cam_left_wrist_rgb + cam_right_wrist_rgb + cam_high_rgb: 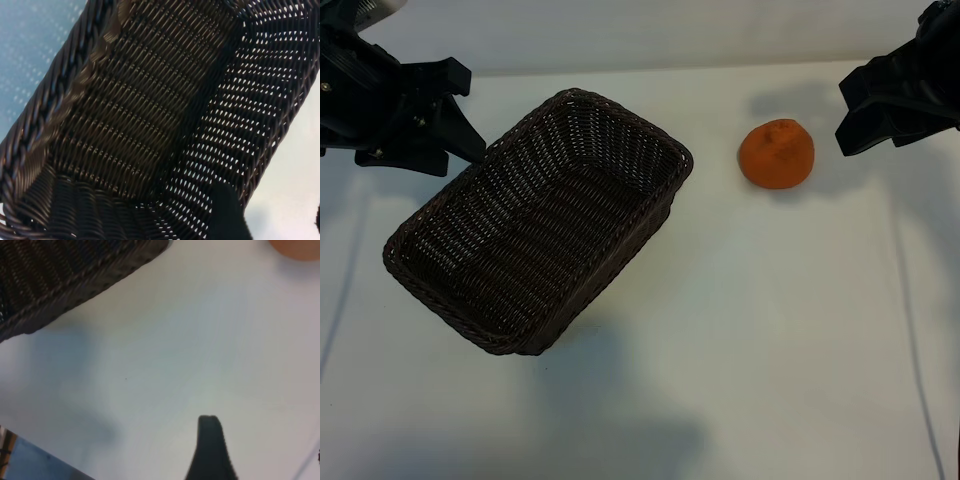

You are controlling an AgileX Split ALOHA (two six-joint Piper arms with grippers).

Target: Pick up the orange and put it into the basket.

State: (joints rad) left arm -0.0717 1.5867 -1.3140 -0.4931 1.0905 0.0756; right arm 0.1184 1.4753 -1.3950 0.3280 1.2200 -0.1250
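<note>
The orange [777,153] lies on the white table, to the right of the basket [535,230]; in the right wrist view only its edge [300,246] shows. The dark brown wicker basket stands askew at centre-left with nothing inside. My right gripper [845,115] hovers open just right of the orange, apart from it, one finger [210,445] dark over bare table. My left gripper [465,112] is open at the basket's far-left long side, its lower fingertip close to the rim; whether it touches is unclear. Weave fills the left wrist view [150,110], with one finger [227,212] before the wall.
The white table [790,330] stretches in front of and to the right of the basket. Thin shadows [910,320] run along the table at both sides. The table's edge [30,450] shows in the right wrist view.
</note>
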